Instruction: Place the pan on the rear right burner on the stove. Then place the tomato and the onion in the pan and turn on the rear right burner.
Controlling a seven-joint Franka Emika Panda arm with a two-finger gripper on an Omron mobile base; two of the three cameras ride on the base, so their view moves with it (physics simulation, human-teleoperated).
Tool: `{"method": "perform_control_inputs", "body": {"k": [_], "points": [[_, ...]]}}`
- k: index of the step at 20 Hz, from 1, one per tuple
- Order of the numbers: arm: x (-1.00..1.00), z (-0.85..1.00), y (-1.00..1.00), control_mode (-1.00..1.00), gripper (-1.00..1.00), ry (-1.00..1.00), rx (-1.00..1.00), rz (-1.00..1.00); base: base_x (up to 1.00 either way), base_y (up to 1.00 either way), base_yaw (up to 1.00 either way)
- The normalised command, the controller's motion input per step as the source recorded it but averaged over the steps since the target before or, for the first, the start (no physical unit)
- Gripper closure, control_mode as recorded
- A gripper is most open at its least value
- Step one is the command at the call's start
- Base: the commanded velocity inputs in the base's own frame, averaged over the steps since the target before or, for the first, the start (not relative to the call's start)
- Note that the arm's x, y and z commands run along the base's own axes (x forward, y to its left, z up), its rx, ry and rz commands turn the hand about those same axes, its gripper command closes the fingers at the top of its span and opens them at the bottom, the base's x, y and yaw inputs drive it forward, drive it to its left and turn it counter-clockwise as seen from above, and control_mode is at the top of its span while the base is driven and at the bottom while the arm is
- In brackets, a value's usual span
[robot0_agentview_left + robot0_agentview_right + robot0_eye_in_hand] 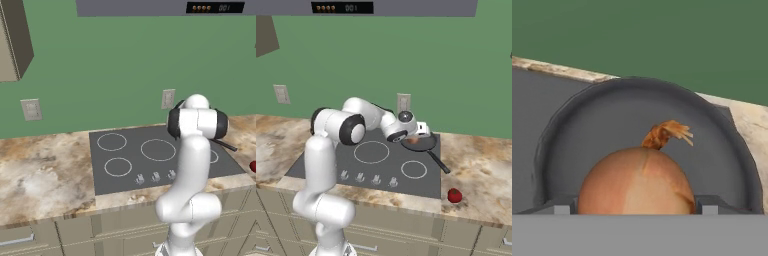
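The onion point(636, 182) is held between wide jaws over the pan point(587, 130); released carelessly, it could roll out.

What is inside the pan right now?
The onion sits over the pan, between the fingers of the gripper; whether it rests on the pan floor is hidden.

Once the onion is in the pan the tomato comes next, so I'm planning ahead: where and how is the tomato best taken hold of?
Grip the tomato across its round red body, coming straight down from above. It is a small ball sitting alone on the counter, right of the stove, with bare counter around it, so the fingers could likely drop on either side. Its small green top marks it upright; close below that, at the widest part.
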Motion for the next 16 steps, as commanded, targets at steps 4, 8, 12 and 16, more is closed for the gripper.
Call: {"method": "perform_control_inputs", "body": {"k": [4, 8, 12, 16], "points": [[0.04, -0.12, 0.0, -1.0, 1.0, 0.0, 0.0, 0.0, 0.0, 0.0, 0.0], [0.0, -0.02, 0.0, -1.0, 1.0, 0.02, 0.0, 0.0, 0.0, 0.0, 0.0], [0.0, 0.0, 0.0, -1.0, -1.0, 0.0, 0.0, 0.0, 0.0, 0.0, 0.0], [0.0, 0.0, 0.0, -1.0, -1.0, 0.0, 0.0, 0.0, 0.0, 0.0, 0.0]]}}
